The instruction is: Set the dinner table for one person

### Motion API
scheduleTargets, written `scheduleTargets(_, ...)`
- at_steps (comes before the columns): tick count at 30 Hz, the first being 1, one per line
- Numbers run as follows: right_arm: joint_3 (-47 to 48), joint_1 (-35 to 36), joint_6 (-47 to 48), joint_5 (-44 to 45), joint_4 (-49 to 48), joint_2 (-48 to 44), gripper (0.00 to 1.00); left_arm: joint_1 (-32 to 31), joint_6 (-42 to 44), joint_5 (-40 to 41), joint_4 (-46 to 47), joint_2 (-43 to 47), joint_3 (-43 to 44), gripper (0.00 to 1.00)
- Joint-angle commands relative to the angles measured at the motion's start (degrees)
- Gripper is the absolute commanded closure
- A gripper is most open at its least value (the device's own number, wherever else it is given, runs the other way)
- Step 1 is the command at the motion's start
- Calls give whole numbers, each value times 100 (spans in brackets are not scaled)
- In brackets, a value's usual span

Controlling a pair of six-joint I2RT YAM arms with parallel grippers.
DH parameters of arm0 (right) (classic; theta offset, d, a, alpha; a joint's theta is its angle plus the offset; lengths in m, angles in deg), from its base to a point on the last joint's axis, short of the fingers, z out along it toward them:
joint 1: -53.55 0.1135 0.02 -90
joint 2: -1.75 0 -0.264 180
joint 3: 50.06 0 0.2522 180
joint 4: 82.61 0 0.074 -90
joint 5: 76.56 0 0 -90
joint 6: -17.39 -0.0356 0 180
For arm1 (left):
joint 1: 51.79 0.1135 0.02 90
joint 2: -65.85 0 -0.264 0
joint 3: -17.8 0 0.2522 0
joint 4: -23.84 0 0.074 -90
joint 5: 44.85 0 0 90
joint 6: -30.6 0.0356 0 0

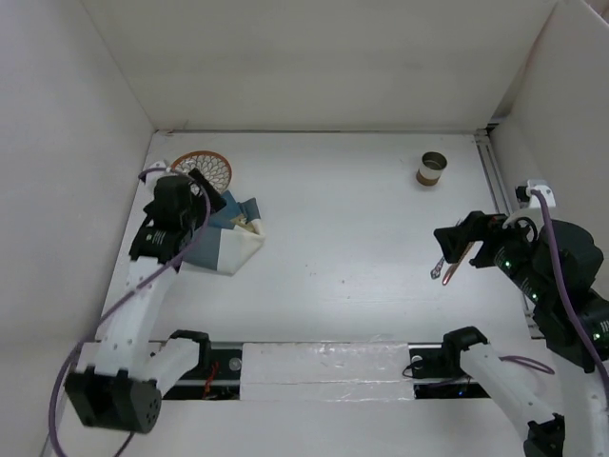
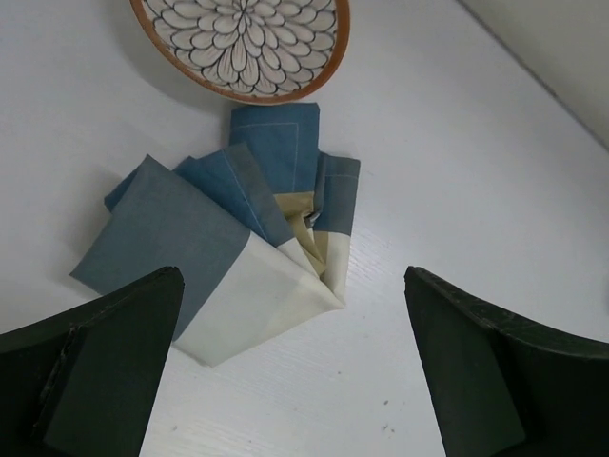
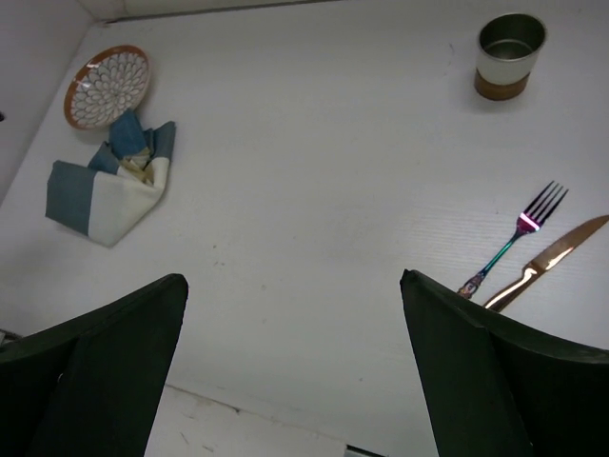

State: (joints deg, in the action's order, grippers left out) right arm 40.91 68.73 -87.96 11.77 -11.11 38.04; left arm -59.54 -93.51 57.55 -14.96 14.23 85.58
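Note:
The dinner table (image 1: pixel 343 228) is a large white surface. A crumpled blue-and-cream cloth placemat (image 1: pixel 228 243) lies at its left; it also shows in the left wrist view (image 2: pixel 209 257) and the right wrist view (image 3: pixel 109 190). A patterned, orange-rimmed plate (image 2: pixel 243 38) sits just behind it, also visible in the top view (image 1: pixel 205 167). A fork (image 3: pixel 519 233) and a copper knife (image 3: pixel 547 262) lie side by side at the right. My left gripper (image 2: pixel 295 367) hovers open over the placemat's back-left part. My right gripper (image 3: pixel 295 367) is open and empty, raised above the table beside the cutlery.
A small metal cup with a brown base (image 1: pixel 431 168) stands at the back right, also in the right wrist view (image 3: pixel 511 55). White walls bound the table at the left, back and right. A taped strip (image 1: pixel 324 367) runs along the near edge between the arm bases.

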Motion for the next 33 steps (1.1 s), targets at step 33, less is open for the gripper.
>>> scheduleTargets(33,-707,1233,191,-342,-799,106,0,1548,-940,-458,1229,-3074,-304,18)
